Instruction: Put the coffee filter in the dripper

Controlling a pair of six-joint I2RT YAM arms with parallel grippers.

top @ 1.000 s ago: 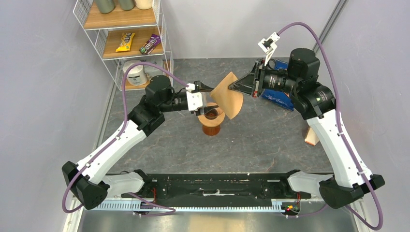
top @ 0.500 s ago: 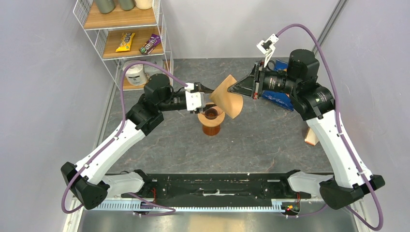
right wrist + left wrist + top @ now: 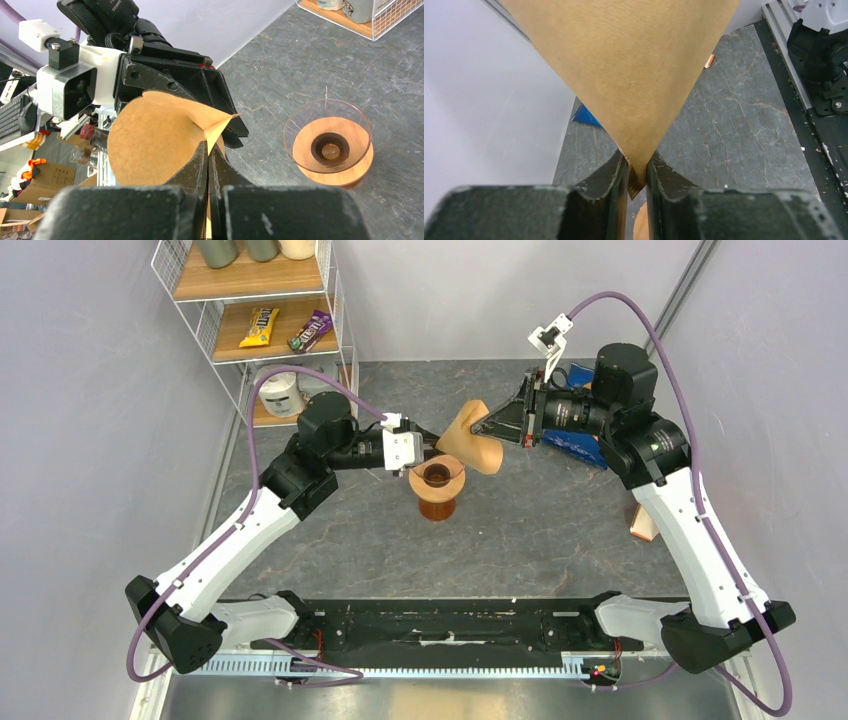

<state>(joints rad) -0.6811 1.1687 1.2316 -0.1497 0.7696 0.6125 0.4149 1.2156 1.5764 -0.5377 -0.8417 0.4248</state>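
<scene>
The coffee filter (image 3: 470,440), a light-brown paper cone, hangs in the air just above and behind the dripper (image 3: 437,487). My left gripper (image 3: 431,442) is shut on its pointed tip. My right gripper (image 3: 479,426) is shut on its upper edge. The paper bulges between them, partly opened. In the left wrist view the filter (image 3: 624,70) fans upward from the left gripper (image 3: 637,170). In the right wrist view the filter (image 3: 155,137) sits at the right gripper (image 3: 208,150), and the orange-brown dripper (image 3: 328,145) with its clear cone stands upright on the table to the right.
A wire shelf (image 3: 215,335) with snack bars and a white paper roll (image 3: 280,395) stands at the back left. A blue crisp bag (image 3: 578,446) lies behind the right arm. A small wooden block (image 3: 645,523) lies at the right.
The right gripper has barely moved. The filter has gone from a flatter cone to a more bulged, partly opened shape, at about the same height over the dripper.
</scene>
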